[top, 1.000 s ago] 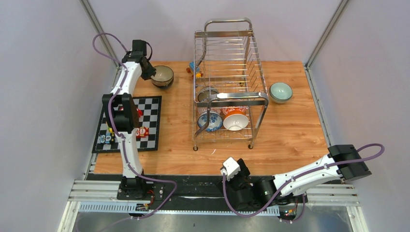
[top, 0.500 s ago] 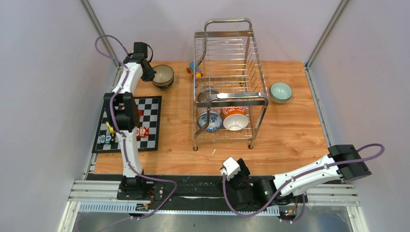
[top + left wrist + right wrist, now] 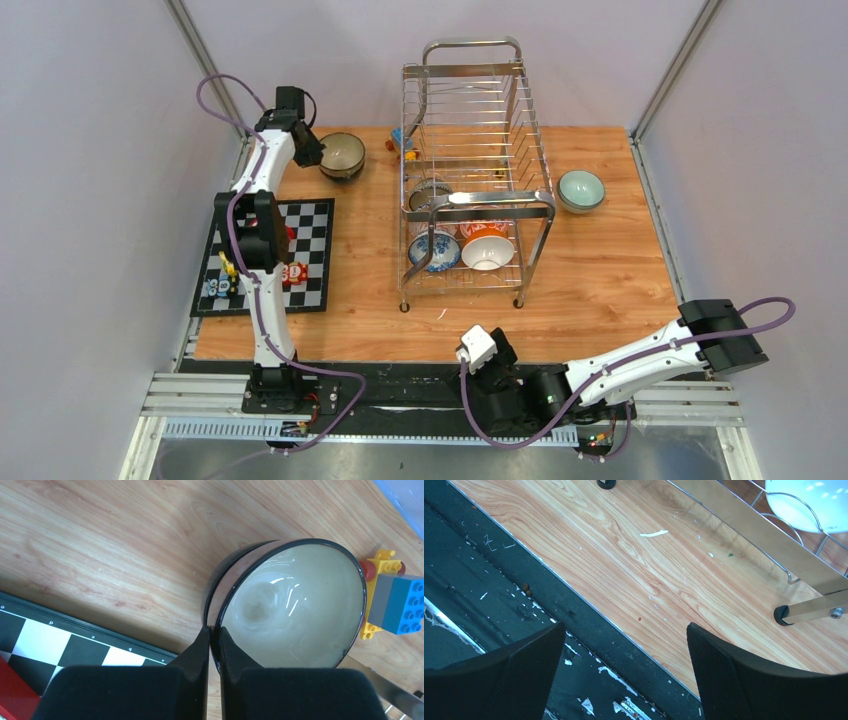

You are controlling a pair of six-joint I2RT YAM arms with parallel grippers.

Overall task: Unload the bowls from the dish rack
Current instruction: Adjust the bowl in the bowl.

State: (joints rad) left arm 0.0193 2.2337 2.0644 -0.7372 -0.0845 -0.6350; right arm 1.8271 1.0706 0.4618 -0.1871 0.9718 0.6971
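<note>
Left wrist view: the left gripper (image 3: 212,636) has just closed, pinching the rim of a dark bowl (image 3: 295,605) on the table (image 3: 600,270), at ten o'clock from the dish rack (image 3: 475,170). Apparently an unloaded bowl being repositioned, it has nudged toward three o'clock. The right gripper (image 3: 624,627) idles spread at six o'clock, and the racked bowls (image 3: 462,247) wait.

The left gripper (image 3: 214,636) has been brought shut over the last second; its fingers (image 3: 199,652) are now pinched on the near rim of the dark bowl (image 3: 292,607), one inside and one outside. The bowl has been shifted a little to the right across the table (image 3: 600,270), towards the dish rack (image 3: 478,190); more of its pale inside is now shown clear of the wrist in the top view.
</note>
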